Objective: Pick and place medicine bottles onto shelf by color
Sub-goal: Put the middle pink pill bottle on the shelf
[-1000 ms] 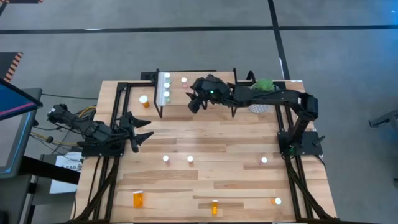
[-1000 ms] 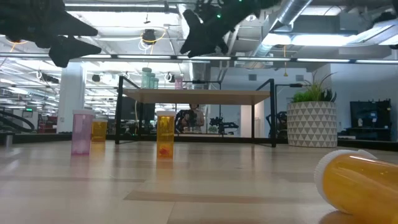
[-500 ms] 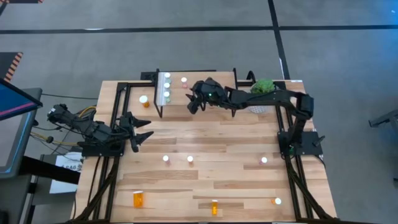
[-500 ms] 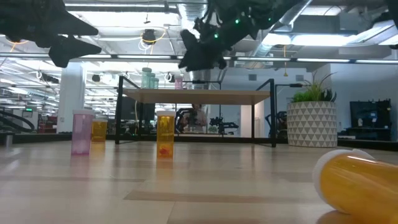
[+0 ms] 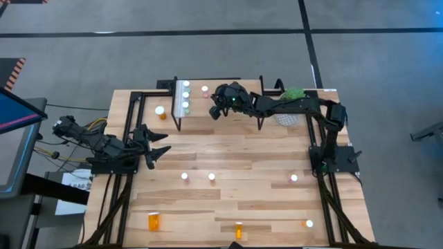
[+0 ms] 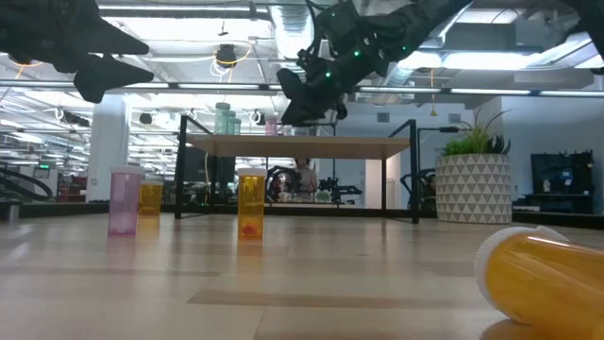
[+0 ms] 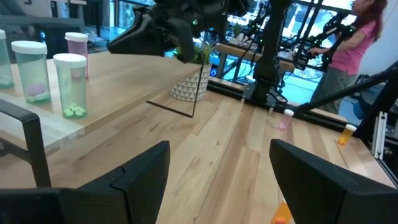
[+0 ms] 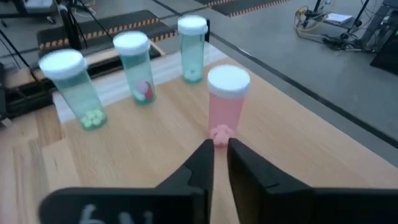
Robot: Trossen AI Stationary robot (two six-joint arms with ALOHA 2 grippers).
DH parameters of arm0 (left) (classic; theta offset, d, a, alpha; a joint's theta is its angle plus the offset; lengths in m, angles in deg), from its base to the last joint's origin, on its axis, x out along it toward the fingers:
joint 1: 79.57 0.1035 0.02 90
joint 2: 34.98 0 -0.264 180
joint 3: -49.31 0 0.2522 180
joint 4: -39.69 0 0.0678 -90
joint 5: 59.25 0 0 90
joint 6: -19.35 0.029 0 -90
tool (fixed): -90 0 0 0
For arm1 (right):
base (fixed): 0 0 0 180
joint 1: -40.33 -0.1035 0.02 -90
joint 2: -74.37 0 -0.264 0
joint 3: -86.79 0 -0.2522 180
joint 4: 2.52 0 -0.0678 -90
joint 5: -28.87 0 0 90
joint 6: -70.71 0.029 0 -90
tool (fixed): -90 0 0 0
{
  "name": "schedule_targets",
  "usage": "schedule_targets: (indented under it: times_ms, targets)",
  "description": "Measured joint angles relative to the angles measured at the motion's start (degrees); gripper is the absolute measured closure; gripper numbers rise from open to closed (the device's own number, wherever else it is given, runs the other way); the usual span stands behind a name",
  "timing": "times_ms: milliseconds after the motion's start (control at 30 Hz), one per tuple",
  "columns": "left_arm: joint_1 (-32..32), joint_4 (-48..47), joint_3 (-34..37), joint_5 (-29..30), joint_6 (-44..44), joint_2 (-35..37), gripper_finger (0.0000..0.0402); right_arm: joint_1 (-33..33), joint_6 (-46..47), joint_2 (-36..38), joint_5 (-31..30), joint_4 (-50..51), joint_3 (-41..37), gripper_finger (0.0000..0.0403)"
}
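The right gripper (image 5: 215,111) hangs over the small light-wood shelf on thin black legs (image 5: 228,86), its fingers (image 8: 205,163) drawn to a narrow gap holding nothing, just short of the pink white-capped medicine bottle (image 8: 225,106) standing near the plank's far edge. Three pale green white-capped bottles (image 8: 132,67) line the shelf's left edge, leaving bare plank from the middle rightward. The left gripper (image 5: 158,148) waits over the large wooden tabletop's (image 5: 256,159) left edge, fingers spread wide and empty, with scattered bottles across the near half.
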Motion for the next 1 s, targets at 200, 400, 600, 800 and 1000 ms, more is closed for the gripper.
schedule_targets:
  times_ms: [200, 400, 600, 800, 1000]
  targets:
    - [0.0, 0.0, 0.0, 0.1, 0.0, 0.0, 0.0136, -0.3, 0.0, 0.0, 0.0, -1.0, 0.0, 0.0384]
    - [0.0, 0.0, 0.0, 0.1, 0.0, 0.0, 0.0136, -1.9, 1.7, -0.3, -0.1, -3.0, 0.0, 0.0395]
    - [0.0, 0.1, 0.0, 0.1, -0.4, 0.0, 0.0136, -5.3, 0.0, -3.6, -6.9, -7.3, 0.3, 0.0398]
    - [0.0, 0.1, 0.0, 0.0, -0.5, 0.0, 0.0136, -4.5, 0.3, -5.4, -9.0, -7.7, 0.2, 0.0397]
    - [0.0, 0.1, 0.0, -0.1, -0.4, 0.0, 0.0136, -2.5, 1.0, -5.6, -9.1, -8.0, 0.1, 0.0398]
